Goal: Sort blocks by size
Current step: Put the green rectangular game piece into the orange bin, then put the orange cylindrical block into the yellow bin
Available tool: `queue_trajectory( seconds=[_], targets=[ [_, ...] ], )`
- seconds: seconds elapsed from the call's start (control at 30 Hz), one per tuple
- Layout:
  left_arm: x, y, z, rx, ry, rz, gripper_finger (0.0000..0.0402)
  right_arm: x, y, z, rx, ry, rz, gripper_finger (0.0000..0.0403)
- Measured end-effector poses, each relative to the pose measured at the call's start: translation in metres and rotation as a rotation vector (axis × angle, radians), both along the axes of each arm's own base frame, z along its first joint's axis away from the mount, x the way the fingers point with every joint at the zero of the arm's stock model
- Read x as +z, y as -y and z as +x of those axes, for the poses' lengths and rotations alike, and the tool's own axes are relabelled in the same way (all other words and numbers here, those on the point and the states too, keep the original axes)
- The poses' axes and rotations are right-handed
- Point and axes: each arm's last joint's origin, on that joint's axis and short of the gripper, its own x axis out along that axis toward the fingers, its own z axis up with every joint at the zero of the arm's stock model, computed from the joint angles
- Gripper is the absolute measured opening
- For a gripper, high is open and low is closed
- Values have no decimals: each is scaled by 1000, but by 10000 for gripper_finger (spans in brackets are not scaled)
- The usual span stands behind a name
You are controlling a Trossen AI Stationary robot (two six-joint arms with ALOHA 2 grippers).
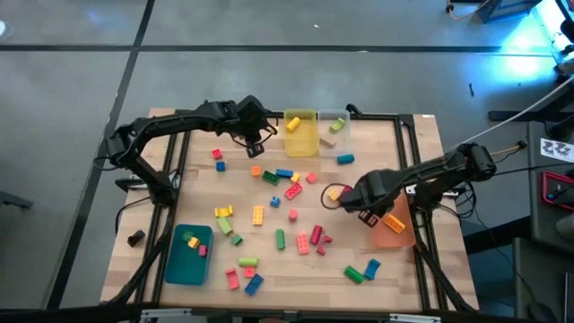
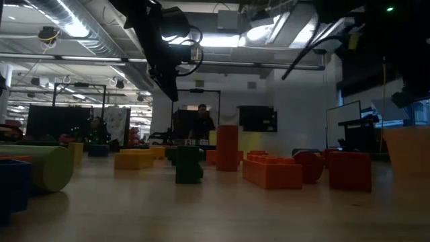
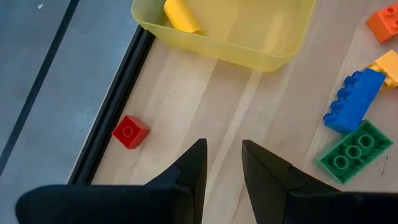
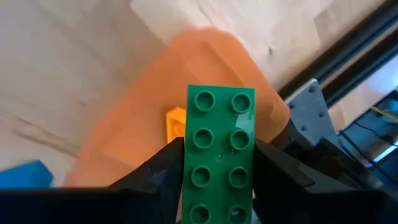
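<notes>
Many small bricks in red, yellow, green, blue, orange and pink lie scattered over the wooden table [image 1: 269, 260]. My right gripper [image 1: 357, 201] is at the table's right, beside the orange bin [image 1: 395, 226], shut on a green eight-stud brick [image 4: 219, 155]. In the right wrist view the orange bin [image 4: 155, 106] lies beneath the brick, with a yellow-orange brick [image 4: 175, 122] inside. My left gripper [image 1: 257, 136] is at the far side, left of the yellow bin [image 1: 301, 133]. It is open and empty above bare wood [image 3: 222, 155], near a small red brick [image 3: 129, 131]. My right gripper pinches the green brick's two long sides [image 4: 190, 163] between its two fingers. The brick's length runs along the fingers, its far end [image 4: 221, 93] sticks out past the fingertips, and its studded top faces the wrist camera. It is lifted clear above the orange bin.
A teal bin [image 1: 188, 254] with a few bricks stands at the near left, and a clear bin [image 1: 334, 129] at the far side beside the yellow one. The yellow bin [image 3: 249, 37] holds a yellow cylinder [image 3: 180, 15]. Black rails [image 1: 408, 144] frame the table.
</notes>
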Motion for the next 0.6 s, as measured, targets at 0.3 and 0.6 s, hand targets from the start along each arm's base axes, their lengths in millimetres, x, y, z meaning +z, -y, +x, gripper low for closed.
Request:
queue_trajectory(
  seconds=[0.3, 0.6],
  targets=[
    [0, 21, 11, -157, 37, -85, 86, -12, -10, -12, 51, -79, -6, 206],
    [0, 48, 21, -318, 43, -112, 95, -14, -10, -13, 69, -91, 12, 236]
  ],
)
